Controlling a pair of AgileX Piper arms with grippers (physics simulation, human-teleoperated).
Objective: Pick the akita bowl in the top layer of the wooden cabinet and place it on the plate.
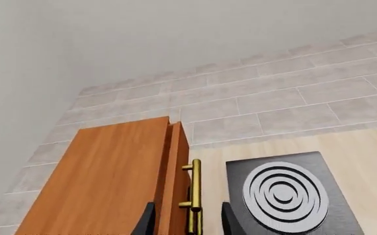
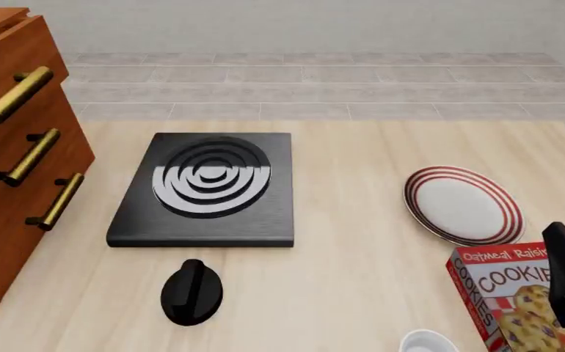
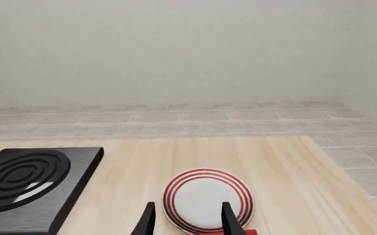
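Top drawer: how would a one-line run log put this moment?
left hand: open, short of top drawer handle | drawer: shut | bowl: unseen | right hand: open, empty, facing plate

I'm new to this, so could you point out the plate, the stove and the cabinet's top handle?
plate (image 2: 464, 206): front view, white centre.
stove (image 2: 207, 183): front view, spiral rings.
top handle (image 2: 10, 95): front view, middle of the brass bar.

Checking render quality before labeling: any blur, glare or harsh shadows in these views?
Front view: sharp, flat light, bright sheen across the stove rings. Left wrist view: crisp, brass handle glints. Right wrist view: sharp, plate evenly lit, no hard shadows.
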